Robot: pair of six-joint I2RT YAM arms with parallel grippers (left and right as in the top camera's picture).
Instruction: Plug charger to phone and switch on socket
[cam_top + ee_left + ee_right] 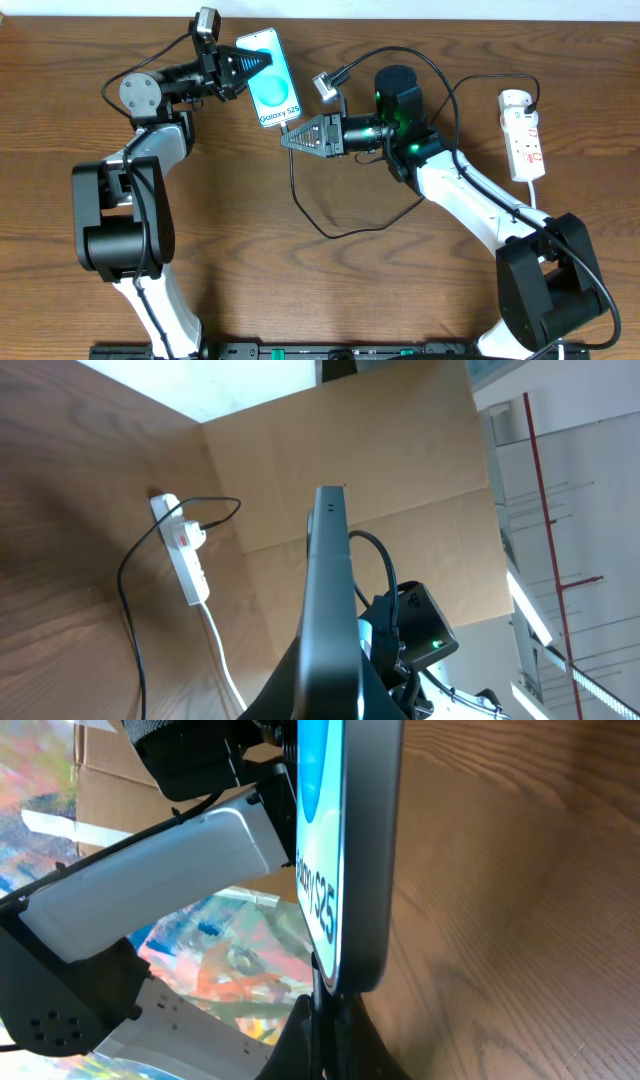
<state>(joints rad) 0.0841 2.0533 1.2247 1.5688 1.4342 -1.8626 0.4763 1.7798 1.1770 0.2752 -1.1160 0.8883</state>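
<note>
The phone (276, 96) is held off the table, its cyan screen up and its white text band toward the right arm. My left gripper (262, 63) is shut on its far part. In the left wrist view the phone (330, 590) shows edge-on between the fingers. My right gripper (288, 140) is shut on the charger's small plug tip (320, 988), which meets the phone's lower end (362, 870); whether it is seated I cannot tell. The charger's thin black cable (297, 200) loops across the table. The white socket (524, 140) lies at the far right, a black plug in its top end.
A grey box (323, 85) on a thick black robot cable is the right wrist camera (397, 92). The socket (188, 560) has a white cord (218, 650) trailing off. Cardboard (380, 450) walls the table's right side.
</note>
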